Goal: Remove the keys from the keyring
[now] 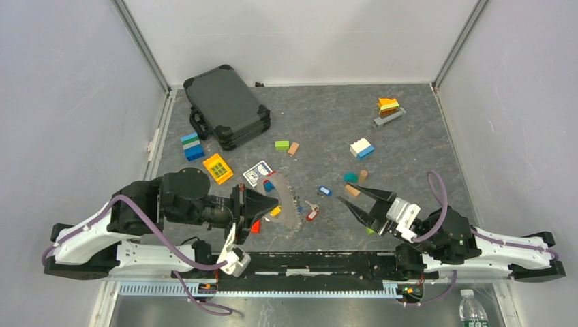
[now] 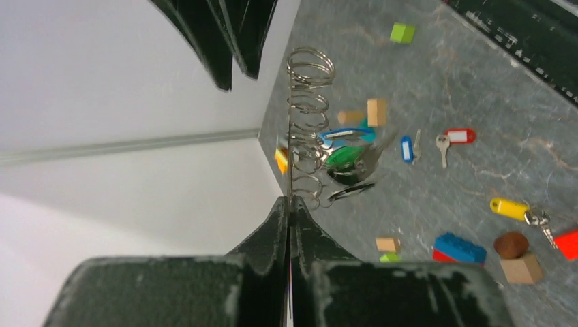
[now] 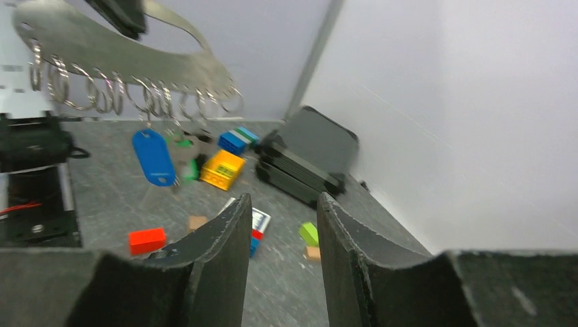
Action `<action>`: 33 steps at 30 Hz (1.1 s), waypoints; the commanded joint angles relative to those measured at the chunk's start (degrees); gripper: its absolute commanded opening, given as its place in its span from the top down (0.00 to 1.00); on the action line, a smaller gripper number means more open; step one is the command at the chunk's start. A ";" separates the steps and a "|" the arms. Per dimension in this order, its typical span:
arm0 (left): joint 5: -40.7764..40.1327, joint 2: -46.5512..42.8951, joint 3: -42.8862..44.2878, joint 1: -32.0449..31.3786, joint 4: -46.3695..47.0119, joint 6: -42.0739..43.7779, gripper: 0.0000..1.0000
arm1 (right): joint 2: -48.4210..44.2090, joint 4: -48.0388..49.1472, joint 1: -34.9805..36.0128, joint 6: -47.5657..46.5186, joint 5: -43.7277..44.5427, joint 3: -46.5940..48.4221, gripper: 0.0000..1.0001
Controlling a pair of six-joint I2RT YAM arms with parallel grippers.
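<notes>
No writing legible: the print on the small blue-and-white card box (image 1: pixel 257 173) is too small to read. Your left gripper (image 2: pixel 290 208) is clenched on the thin grey metal keyring (image 2: pixel 308 102), holding it above the grey table (image 1: pixel 422 163), front centre. Your right gripper (image 3: pixel 281 231) hovers to its right, fingers parted, empty. Silver keys with blue and green plastic heads (image 3: pixel 153 157) hang from it; red-, blue- and yellow-headed loose keys (image 2: pixel 460 135) lie beside it. The dark grey hard case (image 1: pixel 226 105) is closed, contents hidden.

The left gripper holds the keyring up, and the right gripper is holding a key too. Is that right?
No. The right gripper is open and holds nothing, as the right wrist view shows. The left gripper does hold the keyring up.
</notes>
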 commanded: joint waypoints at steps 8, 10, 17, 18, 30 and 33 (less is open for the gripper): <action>22.82 -0.62 3.07 -0.25 3.47 9.53 0.98 | 7.47 -2.82 0.11 1.62 -18.59 5.65 0.60; 25.15 -1.26 3.20 -0.23 3.47 9.75 0.98 | 7.61 -1.59 0.11 1.93 -17.69 5.24 0.63; 32.38 -4.66 2.96 -0.23 3.56 10.42 0.98 | 7.34 3.68 0.11 6.99 -25.63 4.78 0.64; 32.50 -4.88 2.82 -0.18 3.52 10.42 0.98 | 7.71 4.86 0.11 8.04 -27.34 4.63 0.62; 32.19 -5.02 1.77 -0.18 3.53 12.11 0.98 | 15.05 20.82 0.08 16.71 -30.79 1.04 0.64; 32.82 -5.41 1.62 -0.25 3.47 12.17 0.98 | 15.58 23.99 0.10 18.11 -31.22 -0.13 0.68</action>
